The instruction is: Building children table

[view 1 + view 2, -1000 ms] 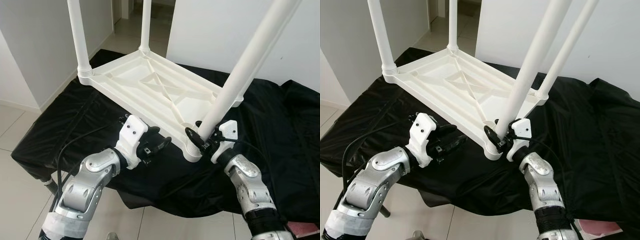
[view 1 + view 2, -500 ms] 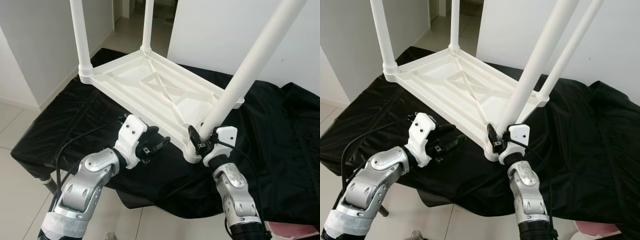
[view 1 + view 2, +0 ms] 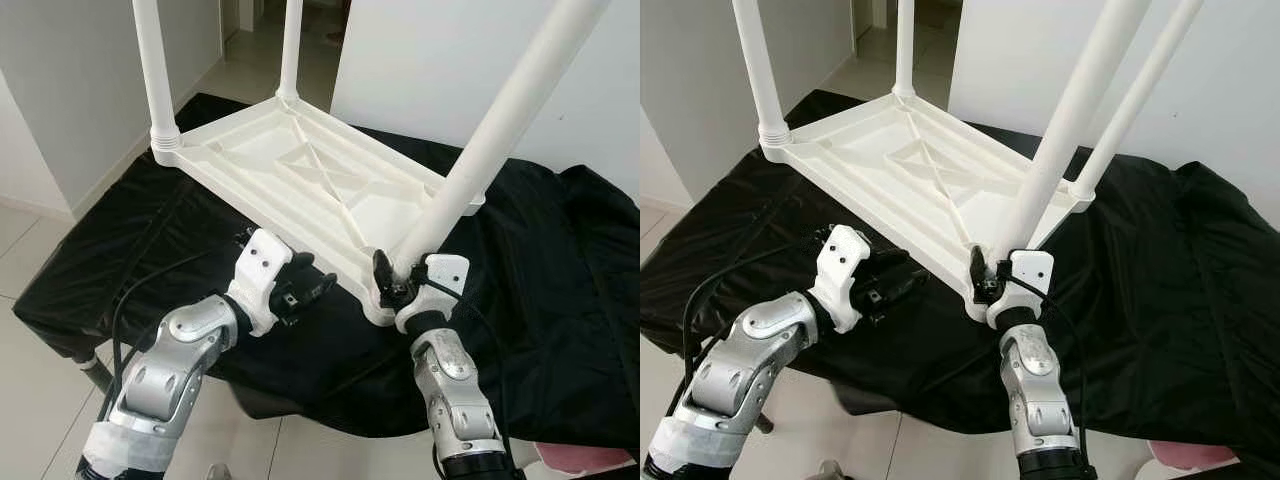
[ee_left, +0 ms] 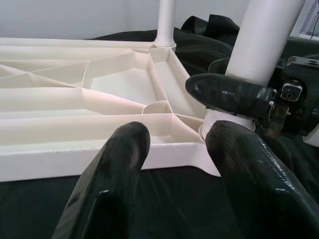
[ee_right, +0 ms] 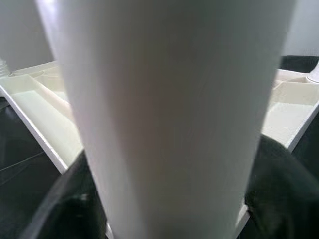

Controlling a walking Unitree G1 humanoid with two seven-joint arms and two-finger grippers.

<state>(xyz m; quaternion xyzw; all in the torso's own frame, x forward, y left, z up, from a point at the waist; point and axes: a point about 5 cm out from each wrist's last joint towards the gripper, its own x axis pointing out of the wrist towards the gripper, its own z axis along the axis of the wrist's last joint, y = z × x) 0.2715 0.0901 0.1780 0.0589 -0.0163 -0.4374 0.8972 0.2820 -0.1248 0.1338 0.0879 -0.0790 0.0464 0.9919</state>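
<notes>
A white plastic children's table (image 3: 300, 170) lies upside down on a black cloth, its legs pointing up. My right gripper (image 3: 393, 283) is shut on the near leg (image 3: 480, 150) just above its corner socket; that leg leans to the right. In the right wrist view the leg (image 5: 164, 119) stands between the dark fingers (image 5: 279, 184). My left gripper (image 3: 315, 290) is open and holds nothing, hovering close to the table's near edge, left of that corner. The left wrist view has its fingers (image 4: 114, 184) apart, facing the table rim (image 4: 99, 157) and the held leg (image 4: 264, 35).
The black cloth (image 3: 560, 260) covers a low surface with its edge close to me. Three more legs stand at the other corners, one at far left (image 3: 155, 70). A white wall (image 3: 420, 50) rises behind. Tiled floor (image 3: 30, 260) lies to the left.
My right forearm has swung leftward to stand under the gripper, which keeps its hold on the leg's base. The left gripper has stayed in place.
</notes>
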